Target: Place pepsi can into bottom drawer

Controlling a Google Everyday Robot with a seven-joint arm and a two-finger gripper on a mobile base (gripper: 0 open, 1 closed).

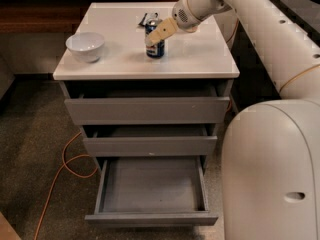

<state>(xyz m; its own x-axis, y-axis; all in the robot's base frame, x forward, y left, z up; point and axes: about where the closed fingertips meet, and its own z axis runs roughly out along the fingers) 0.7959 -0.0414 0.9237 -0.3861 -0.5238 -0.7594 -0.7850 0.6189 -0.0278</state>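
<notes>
Standing upright on the white bench (195,59) is the pepsi can (156,51), a little in front of the middle of the top and toward its front half. It is showing a dark blue body with white and red marks on the lower side, and that lower part is showing plainly. The claw (154,37) is reaching in from the right at a downward slant, its tan tip crossing the upper part of the can and leaving the rim in view. Whether the claw is apart, together or clamped on the can cannot be told from this view. The pale arm (240,14) is stretching back from the claw to the upper right, and the robot's big white body (270,174) is filling the lower right corner.

Just behind the can a small dark and silvery object (144,19) is lying on the bench; what it is cannot be made out. A white bowl (85,46) is sitting well apart from the can, near the left edge.

Below the bench top, three grey drawers are stacking downward. The bottom drawer (150,218) is standing pulled far out, showing a shallow rectangular tray with a flat, plain front. The middle drawer (150,146) and the top drawer (147,110) are each sitting slightly ajar. An orange cable (62,164) is looping over the speckled floor at the left of the cabinet.
</notes>
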